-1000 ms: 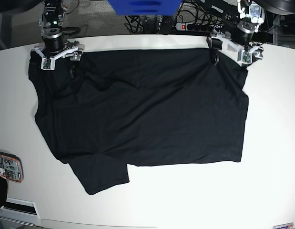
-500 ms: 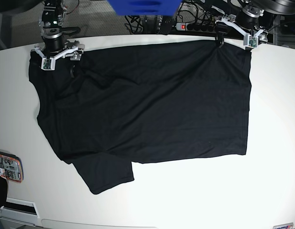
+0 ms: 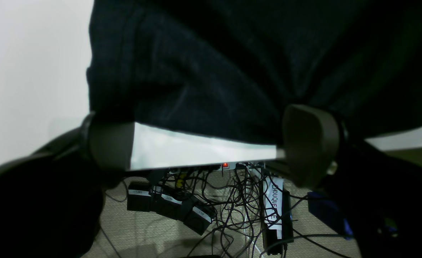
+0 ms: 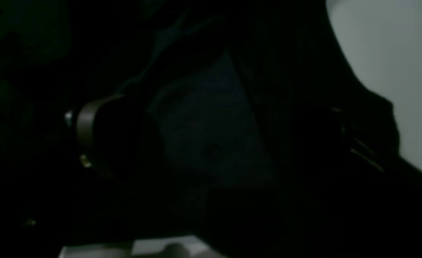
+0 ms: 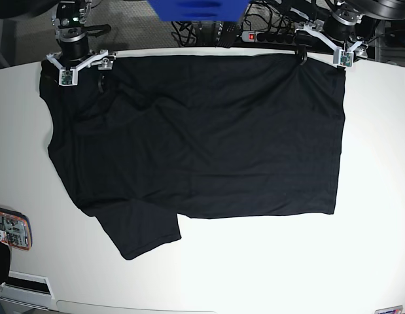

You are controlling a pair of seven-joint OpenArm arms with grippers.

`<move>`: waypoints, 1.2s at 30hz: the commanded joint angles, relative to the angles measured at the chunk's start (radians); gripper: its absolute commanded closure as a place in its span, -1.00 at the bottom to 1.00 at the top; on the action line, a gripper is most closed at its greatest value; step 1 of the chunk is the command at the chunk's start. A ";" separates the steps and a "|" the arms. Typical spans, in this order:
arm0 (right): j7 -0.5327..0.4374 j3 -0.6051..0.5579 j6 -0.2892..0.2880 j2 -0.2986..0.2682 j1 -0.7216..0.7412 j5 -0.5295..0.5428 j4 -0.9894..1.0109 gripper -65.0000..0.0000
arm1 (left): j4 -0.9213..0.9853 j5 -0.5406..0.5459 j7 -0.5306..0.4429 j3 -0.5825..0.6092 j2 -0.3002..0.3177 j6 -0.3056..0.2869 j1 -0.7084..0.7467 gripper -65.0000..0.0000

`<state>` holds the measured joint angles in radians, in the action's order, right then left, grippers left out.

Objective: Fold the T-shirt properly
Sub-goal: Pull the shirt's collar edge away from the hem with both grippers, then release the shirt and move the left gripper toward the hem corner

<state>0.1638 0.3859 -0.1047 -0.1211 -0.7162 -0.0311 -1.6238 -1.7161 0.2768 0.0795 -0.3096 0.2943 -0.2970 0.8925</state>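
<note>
Black T-shirt (image 5: 202, 137) spread flat on white table (image 5: 379, 163), both tools wide apart

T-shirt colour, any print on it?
Plain black T-shirt, no print visible; shows best in the base view.

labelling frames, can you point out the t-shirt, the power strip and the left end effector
T-shirt (image 5: 209, 137), base view, middle of the body panel.
Power strip (image 5: 271, 36), base view, its black body beside the red switch.
Left end effector (image 5: 323, 49), base view, midway between its fingertips.

T-shirt (image 5: 202, 137) now farther back, flatter
</note>
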 commanded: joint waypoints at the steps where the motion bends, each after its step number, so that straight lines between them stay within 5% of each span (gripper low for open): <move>1: 0.196 -0.005 -0.007 0.005 -0.043 -0.097 0.023 -1.00 | 0.004 -0.006 0.078 0.003 0.004 -0.003 0.027 -1.00; 22: 0.197 -0.005 -0.007 0.024 -0.036 -0.091 -0.036 -1.00 | -0.175 -0.004 0.082 0.000 0.007 0.002 -0.013 -1.00; 32: 0.197 -0.005 -0.007 0.050 -0.036 -0.094 -0.157 -1.00 | -0.282 -0.004 0.174 0.000 0.003 0.002 -0.060 -1.00; 36: 0.296 -0.003 -0.007 0.050 -0.036 -0.095 -0.240 -1.00 | -0.315 -0.014 0.176 -0.001 0.004 0.002 -0.111 -1.00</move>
<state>0.4732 0.3801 -0.1059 -0.0666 -0.7387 -0.1200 -1.8523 -2.0159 0.2615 0.2699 -0.3042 0.2924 -0.2947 0.7689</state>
